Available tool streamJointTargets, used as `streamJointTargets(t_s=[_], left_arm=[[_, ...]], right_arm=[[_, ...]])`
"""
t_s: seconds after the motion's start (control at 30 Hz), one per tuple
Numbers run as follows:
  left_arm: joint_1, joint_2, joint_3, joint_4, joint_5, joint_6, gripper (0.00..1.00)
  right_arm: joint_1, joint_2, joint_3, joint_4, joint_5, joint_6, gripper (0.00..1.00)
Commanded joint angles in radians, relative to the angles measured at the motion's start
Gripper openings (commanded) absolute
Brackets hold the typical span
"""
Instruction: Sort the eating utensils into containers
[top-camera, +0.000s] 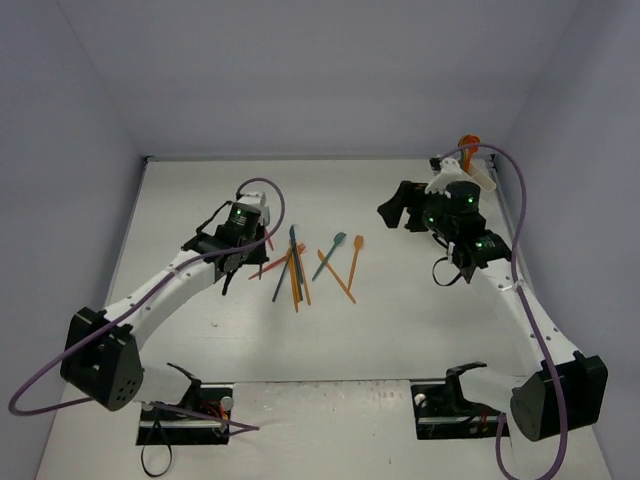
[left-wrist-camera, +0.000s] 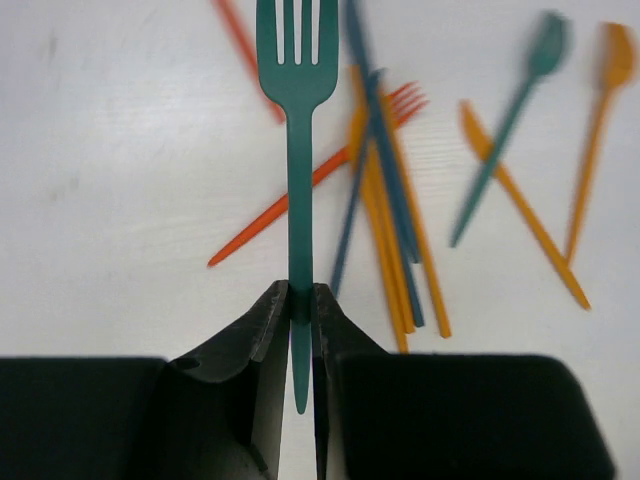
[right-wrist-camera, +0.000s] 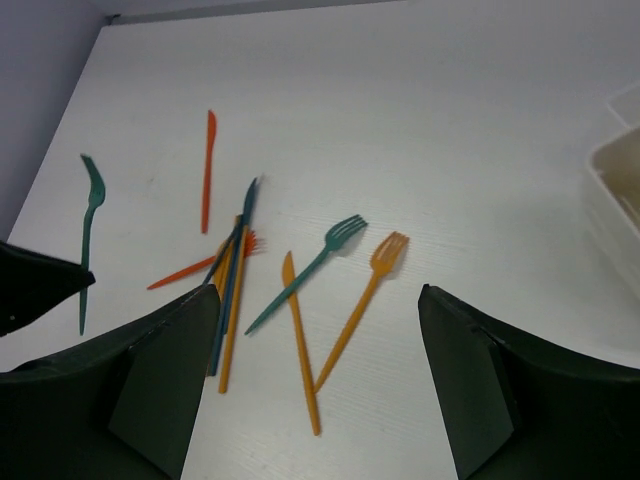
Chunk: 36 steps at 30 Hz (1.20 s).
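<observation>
the left pincer (left-wrist-camera: 300, 300) is clamped on the handle of a teal fork (left-wrist-camera: 297, 150), one black finger (left-wrist-camera: 265, 320) on each side of the thin stem, the tines pointing away from the wrist. whether the fork is off the tabletop (top-camera: 400, 330) i cannot tell.

just right of the held fork lies a crossed heap of utensils (top-camera: 293, 272): orange and dark blue handles stacked along each other, with a red-orange fork (left-wrist-camera: 330, 165) slanting under them. a red-orange knife (right-wrist-camera: 208, 170) lies apart, beyond the heap. right of the heap a second teal fork (right-wrist-camera: 310, 270), an orange knife (right-wrist-camera: 300, 340) and an orange fork (right-wrist-camera: 365, 300) lie fanned out; the knife and the teal fork cross.

the right pincer (right-wrist-camera: 318, 300) hangs above the tabletop with its jaws spread wide and nothing between them. a white bin (right-wrist-camera: 615, 170) sits at the right edge of its wrist view, near the tabletop's far right corner, well apart from the utensils.
</observation>
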<state>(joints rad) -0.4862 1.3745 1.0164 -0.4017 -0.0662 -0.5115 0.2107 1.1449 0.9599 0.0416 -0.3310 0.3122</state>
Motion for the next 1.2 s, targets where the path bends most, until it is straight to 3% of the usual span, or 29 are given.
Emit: streamJointTargets(t_s=[0.0,0.1,0.27,0.47,0.73,0.9,1.03,1.13,1.17], left_arm=[[-0.119,-0.097,0.083,0.154,0.052,0.301,0.00],[-0.198,-0.125,0.108,0.193,0.076,0.408,0.00],[-0.251,-0.144,0.143,0.199,0.141,0.466,0.00],[-0.279,-0.158,0.169,0.190,0.151,0.474,0.00],[-0.290,-0.152,0.180,0.175,0.157,0.461,0.00],[-0.291,-0.144,0.189,0.161,0.167,0.457,0.00],[-0.291,-0.142,0.191,0.162,0.183,0.453,0.00],[-0.290,-0.139,0.195,0.159,0.190,0.450,0.00],[-0.290,-0.137,0.197,0.157,0.192,0.449,0.00]], right_arm=[[0.132,0.084,0.144,0.069,-0.027,0.018,0.77],[0.184,0.132,0.219,0.070,-0.041,0.044,0.76],[0.259,0.207,0.324,0.070,-0.056,0.068,0.76],[0.331,0.253,0.362,0.070,-0.031,0.068,0.74],[0.386,0.246,0.342,0.069,0.009,0.034,0.62],[0.391,0.222,0.306,0.067,0.058,0.012,0.46],[0.391,0.210,0.289,0.067,0.072,-0.003,0.27],[0.392,0.206,0.276,0.066,0.086,-0.016,0.05],[0.392,0.203,0.272,0.066,0.092,-0.021,0.02]])
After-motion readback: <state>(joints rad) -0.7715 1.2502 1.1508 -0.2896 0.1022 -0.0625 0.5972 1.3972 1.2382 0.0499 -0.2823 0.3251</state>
